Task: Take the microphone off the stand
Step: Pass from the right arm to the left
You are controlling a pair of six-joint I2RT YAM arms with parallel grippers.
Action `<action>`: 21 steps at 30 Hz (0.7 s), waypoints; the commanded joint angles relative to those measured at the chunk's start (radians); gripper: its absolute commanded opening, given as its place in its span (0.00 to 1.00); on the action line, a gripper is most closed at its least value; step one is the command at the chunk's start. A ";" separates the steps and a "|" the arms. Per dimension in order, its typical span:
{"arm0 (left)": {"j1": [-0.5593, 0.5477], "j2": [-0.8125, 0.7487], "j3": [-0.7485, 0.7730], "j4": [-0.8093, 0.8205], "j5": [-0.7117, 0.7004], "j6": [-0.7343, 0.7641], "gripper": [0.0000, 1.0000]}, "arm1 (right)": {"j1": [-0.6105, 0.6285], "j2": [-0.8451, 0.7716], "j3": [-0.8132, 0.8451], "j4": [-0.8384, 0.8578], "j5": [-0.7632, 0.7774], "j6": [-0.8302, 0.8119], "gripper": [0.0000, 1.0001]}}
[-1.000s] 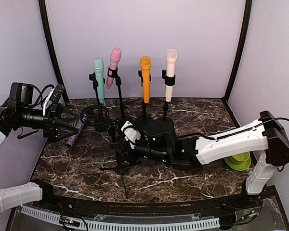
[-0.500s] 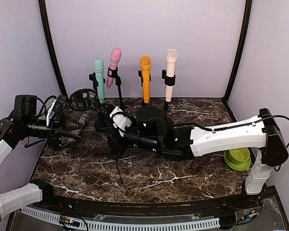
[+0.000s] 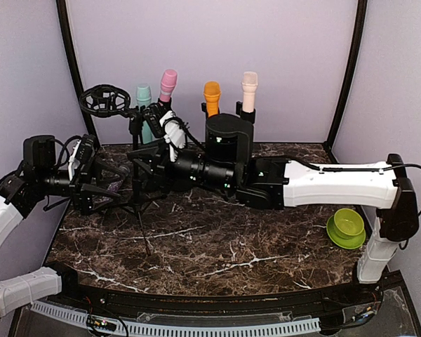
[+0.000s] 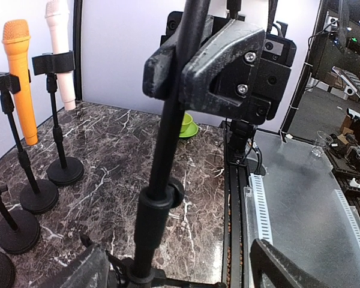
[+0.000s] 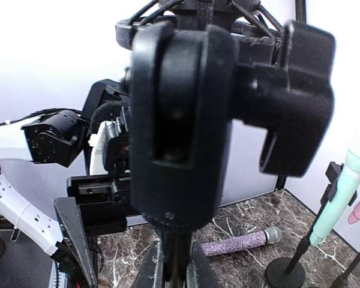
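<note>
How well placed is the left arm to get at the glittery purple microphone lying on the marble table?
Probably, after backing off. The left gripper's open jaws face the pole of the black tripod stand, which the right gripper clamps; the glittery purple microphone lies well below the left gripper, uncovered.

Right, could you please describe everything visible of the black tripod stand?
The black tripod stand looks like matte metal and plastic: a thin pole, a collar low down, spread legs and an empty ring mount on top. It stands roughly upright over the left of the table, with the right gripper shut on its pole and the open left gripper by its legs.
</note>
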 commanded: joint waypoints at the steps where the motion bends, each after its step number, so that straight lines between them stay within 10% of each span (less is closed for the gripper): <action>1: -0.014 0.055 0.042 -0.015 0.048 0.087 0.82 | 0.000 0.006 0.084 0.104 -0.060 0.047 0.00; 21: -0.082 0.112 0.045 -0.200 0.101 0.214 0.57 | 0.000 0.019 0.113 0.177 -0.109 0.090 0.00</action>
